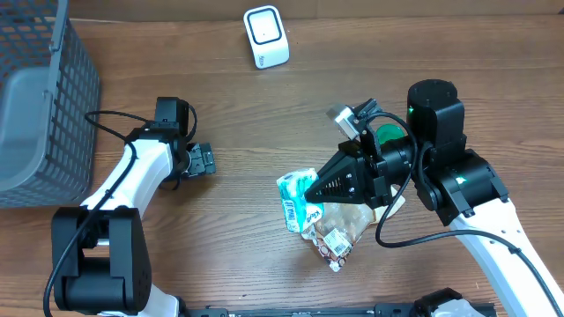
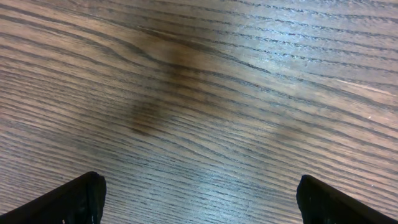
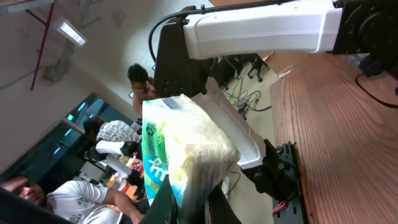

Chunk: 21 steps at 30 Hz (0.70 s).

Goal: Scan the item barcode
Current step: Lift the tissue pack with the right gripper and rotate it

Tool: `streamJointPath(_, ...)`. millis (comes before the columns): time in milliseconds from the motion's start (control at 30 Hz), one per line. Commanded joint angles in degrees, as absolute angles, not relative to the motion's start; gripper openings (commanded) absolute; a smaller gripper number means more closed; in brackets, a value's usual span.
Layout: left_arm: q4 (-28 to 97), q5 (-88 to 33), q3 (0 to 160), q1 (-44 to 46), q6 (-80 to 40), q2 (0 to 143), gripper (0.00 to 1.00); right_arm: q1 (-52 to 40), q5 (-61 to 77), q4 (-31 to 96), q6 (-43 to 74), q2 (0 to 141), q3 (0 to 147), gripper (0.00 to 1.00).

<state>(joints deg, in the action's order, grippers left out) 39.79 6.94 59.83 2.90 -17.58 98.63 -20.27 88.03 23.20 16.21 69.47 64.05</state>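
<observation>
Spreading across the overhead view, a brown wood-grain table [image 1: 247, 97] carries a grey mesh basket [image 1: 44, 106] at its far left edge. Just to the right of it the left arm [image 1: 132, 172] lies low, and the left gripper [image 1: 204, 159] hangs over bare wood with its jaws spread wide and nothing between them. At the far edge, near the middle, a small white scanner [image 1: 266, 35] stands by itself, well apart from both arms. Right of centre, the white-and-teal packet [image 1: 293, 204] is pinched by the right gripper [image 1: 308, 189], whose jaws are closed on it. It overlaps a brown wrapper [image 1: 339, 238] lying on the table, but it is held well clear of the wood. A green object [image 1: 388, 134] shows partly behind the right arm [image 1: 458, 185]. The left wrist camera adds only close wood grain with a darker stain, framed by two black fingertips [image 2: 68, 199] at the bottom corners. The right wrist camera, turned on its side, gives what the overhead cannot: the room beyond the table, with a pale ceiling, strip lights [image 3: 71, 32], dark windows and a person in a white shirt [image 3: 37, 193] at the lower left. It also shows the packet's puffy face up close.
</observation>
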Motion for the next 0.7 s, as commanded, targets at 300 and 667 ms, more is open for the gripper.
streamJointPath(300, 39.81, 7.88, 60.80, 3.03, -16.51, 98.26, 1.00, -20.16, 89.95, 31.16, 18.46, 68.69, 63.81, 0.08)
streamJointPath(667, 39.81, 7.88, 60.80, 3.03, -16.51, 98.26, 1.00, -20.18, 89.95, 49.82, 18.46, 68.69, 63.81, 0.04)
